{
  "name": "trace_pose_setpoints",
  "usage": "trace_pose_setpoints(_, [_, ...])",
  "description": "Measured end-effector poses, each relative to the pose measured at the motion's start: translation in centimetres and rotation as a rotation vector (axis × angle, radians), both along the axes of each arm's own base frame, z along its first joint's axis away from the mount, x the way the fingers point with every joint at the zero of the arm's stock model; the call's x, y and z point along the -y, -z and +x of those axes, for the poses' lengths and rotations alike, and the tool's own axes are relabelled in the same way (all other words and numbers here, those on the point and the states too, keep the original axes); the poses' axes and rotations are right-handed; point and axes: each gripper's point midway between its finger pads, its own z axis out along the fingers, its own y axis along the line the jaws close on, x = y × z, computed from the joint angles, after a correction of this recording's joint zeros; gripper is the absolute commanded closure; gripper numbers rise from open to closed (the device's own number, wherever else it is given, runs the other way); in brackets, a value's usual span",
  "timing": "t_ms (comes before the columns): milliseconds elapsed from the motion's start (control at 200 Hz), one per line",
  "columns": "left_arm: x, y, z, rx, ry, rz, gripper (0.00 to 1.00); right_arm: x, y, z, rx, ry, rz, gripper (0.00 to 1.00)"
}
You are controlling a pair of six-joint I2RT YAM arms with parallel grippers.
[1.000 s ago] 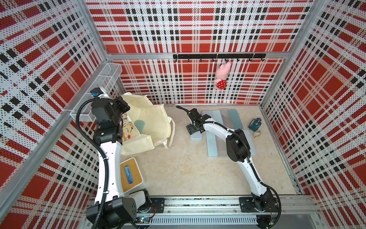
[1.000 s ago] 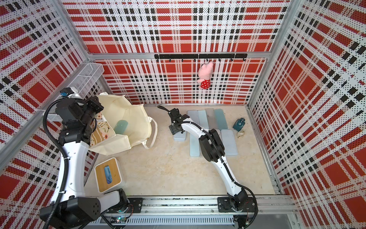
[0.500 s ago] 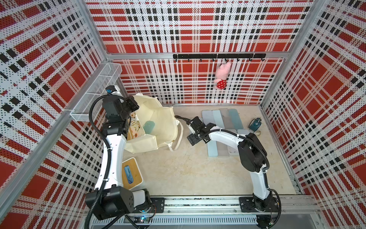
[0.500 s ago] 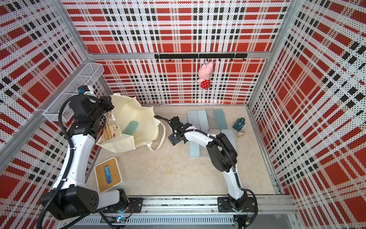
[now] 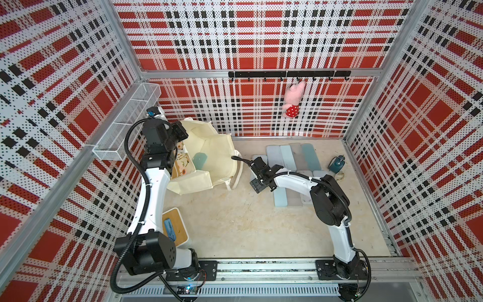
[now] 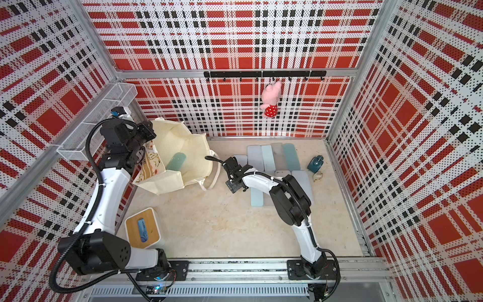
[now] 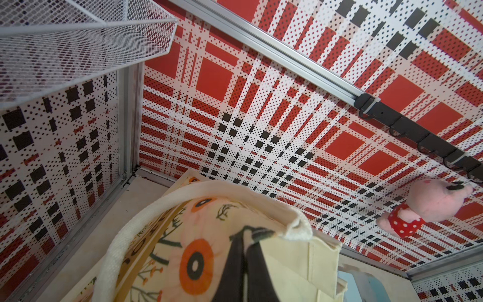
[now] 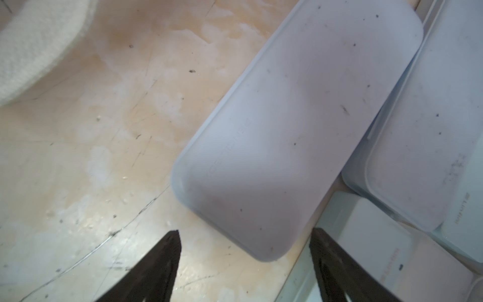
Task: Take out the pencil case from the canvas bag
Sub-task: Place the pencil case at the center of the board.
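The canvas bag (image 5: 217, 159) sits open on the surface (image 5: 235, 222) at the back left; the teal pencil case (image 5: 200, 160) lies inside it — the left tool (image 7: 247, 235) is clamped on the bag's rim; the right tool (image 8: 245, 231) hangs with tips apart over a pale box (image 8: 287, 130).

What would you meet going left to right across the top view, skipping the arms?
White wire mesh basket, cream canvas bag, row of flat pale blue and grey cases, small dark teal object.
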Motion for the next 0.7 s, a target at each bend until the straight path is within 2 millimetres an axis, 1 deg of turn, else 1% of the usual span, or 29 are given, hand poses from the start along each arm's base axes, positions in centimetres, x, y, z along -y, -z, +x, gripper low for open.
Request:
trace_pose_setpoints(115, [-0.2,0.0,0.0,0.001,-0.005,0.004,1.0,0.6,0.4,0.7,0.009,0.017,-0.025,0.22])
trace_pose_setpoints(235, [-0.5,-0.1,-0.1,0.001,-0.012,0.005,1.0,0.8,0.1,1.5,0.023,0.027,-0.028,0.23])
trace_pose_setpoints(401, [-0.8,-0.3,-0.3,0.006,-0.02,0.006,1.0,1.1,-0.9,3.7,0.059,0.059,-0.014,0.24])
trace_pose_setpoints(541, [-0.9,-0.5,-0.5,0.012,-0.021,0.009,1.0,1.4,-1.1,5.3,0.08,0.09,-0.013,0.24])
trace_pose_setpoints(701, [-0.9,-0.7,-0.7,0.017,-0.023,0.01,1.0,1.8,-1.2,6.5,0.093,0.127,-0.013,0.25])
